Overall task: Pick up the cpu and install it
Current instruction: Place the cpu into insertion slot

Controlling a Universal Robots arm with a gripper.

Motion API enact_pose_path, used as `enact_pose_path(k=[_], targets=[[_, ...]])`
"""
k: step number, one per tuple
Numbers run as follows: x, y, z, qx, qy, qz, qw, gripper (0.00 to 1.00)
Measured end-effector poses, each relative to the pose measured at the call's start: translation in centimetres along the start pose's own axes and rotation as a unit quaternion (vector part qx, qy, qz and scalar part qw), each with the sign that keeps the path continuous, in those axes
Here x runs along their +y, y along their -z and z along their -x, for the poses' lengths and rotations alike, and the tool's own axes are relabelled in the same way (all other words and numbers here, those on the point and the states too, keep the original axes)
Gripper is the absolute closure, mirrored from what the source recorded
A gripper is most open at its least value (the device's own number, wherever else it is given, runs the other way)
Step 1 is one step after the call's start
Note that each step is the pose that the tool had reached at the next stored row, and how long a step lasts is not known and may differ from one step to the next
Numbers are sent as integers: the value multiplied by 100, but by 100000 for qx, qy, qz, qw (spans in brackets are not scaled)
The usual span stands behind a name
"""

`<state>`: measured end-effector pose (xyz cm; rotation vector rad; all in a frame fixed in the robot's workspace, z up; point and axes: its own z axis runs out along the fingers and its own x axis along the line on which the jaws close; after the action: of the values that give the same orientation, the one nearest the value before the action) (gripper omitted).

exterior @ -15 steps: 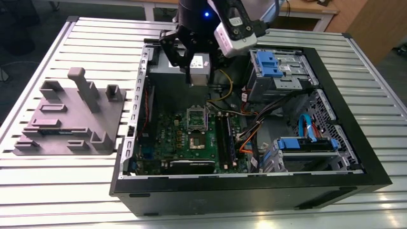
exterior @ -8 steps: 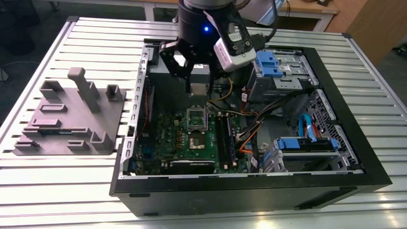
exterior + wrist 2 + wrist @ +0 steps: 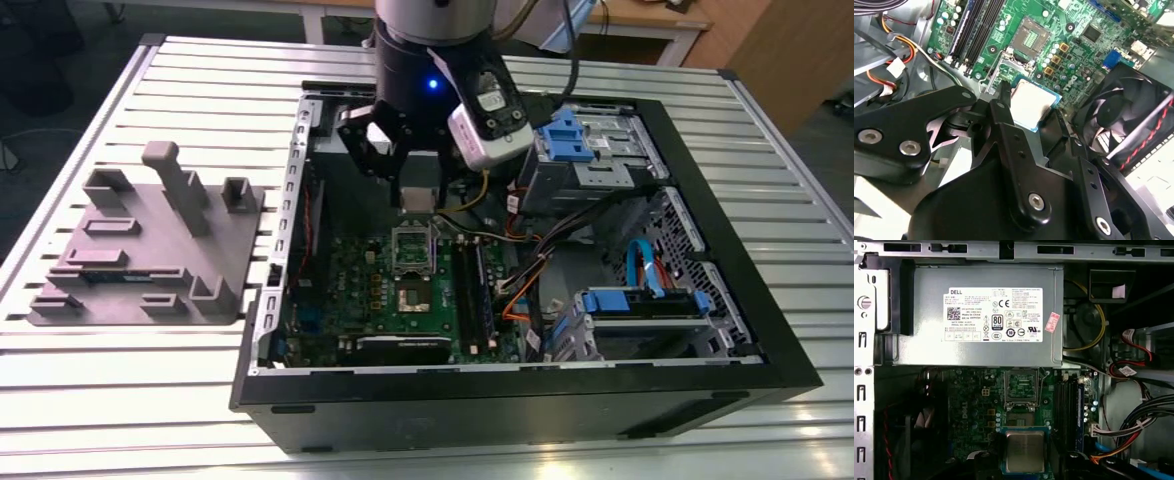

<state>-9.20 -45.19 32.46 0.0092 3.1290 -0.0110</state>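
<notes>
Two fingers [image 3: 1004, 114] pinching cpu [image 3: 1032, 102], over motherboard [image 3: 1089, 55]

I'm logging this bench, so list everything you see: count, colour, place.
cpu: one, silver top, in the gripper above the circuit board.
computer case: one, black, open, on the table.
circuit board: one, green, inside the case.
power supply: one, grey, white label, inside the case.
fan: one, black, inside the case.
drive brackets: two, blue, case's side at the exterior view's right.
parts tray: one, grey, on the table, exterior view's left.
table: one, silver slats, under everything.
gripper: one, black, shut on the cpu.
</notes>
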Motion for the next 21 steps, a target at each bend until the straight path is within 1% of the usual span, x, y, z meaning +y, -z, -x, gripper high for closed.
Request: enact_pose_path(k=[9,10,21], targets=[[-10,-163,5,47,-5,4,100000,53],[-10,-172,5,50,-1,2,100000,53],[-14,-186,6,43,1,13,100000,53]])
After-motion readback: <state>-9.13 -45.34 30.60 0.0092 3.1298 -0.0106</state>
